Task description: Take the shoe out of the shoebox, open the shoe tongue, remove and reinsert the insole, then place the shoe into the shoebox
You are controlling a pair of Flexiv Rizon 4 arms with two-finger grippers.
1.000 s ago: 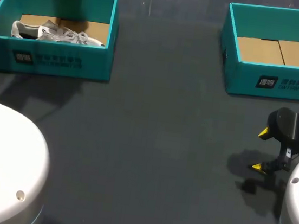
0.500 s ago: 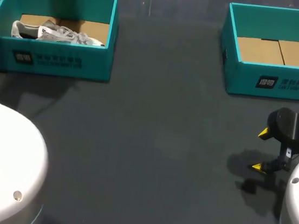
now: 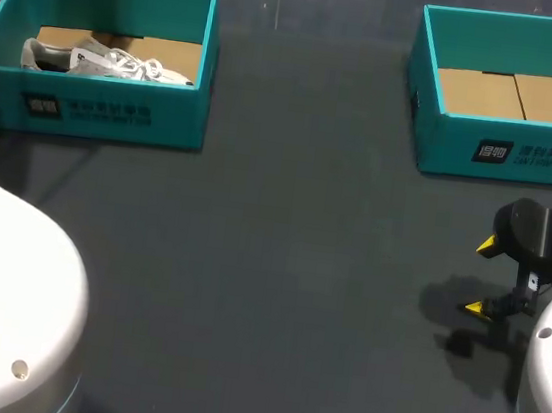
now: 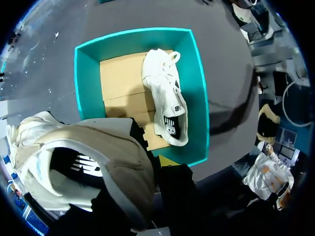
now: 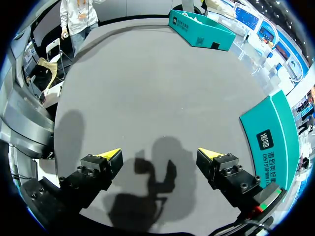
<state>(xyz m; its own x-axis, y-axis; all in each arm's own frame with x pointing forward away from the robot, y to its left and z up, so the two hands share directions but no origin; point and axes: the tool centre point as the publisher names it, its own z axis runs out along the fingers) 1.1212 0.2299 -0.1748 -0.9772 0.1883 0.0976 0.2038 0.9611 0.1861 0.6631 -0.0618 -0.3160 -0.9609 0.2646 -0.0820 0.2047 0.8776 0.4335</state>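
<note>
Slip risk: my L hand [image 4: 152, 164] is clamped on beige cloth shoe [image 4: 98, 162], high over teal card shoebox [image 4: 199, 88] w/ white shoe [image 4: 165, 96] inside. It hangs off to one side, so I think it may drop. R hand [image 5: 160, 160] fingers apart, low over dark worktop [image 3: 291, 249].

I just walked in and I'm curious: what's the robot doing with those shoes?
The left gripper holds one cream-and-white sneaker up above the teal cardboard shoebox, where a second white sneaker sits upright. The right gripper hangs open over the dark grey table, holding nothing, beside an empty teal shoebox.
</note>
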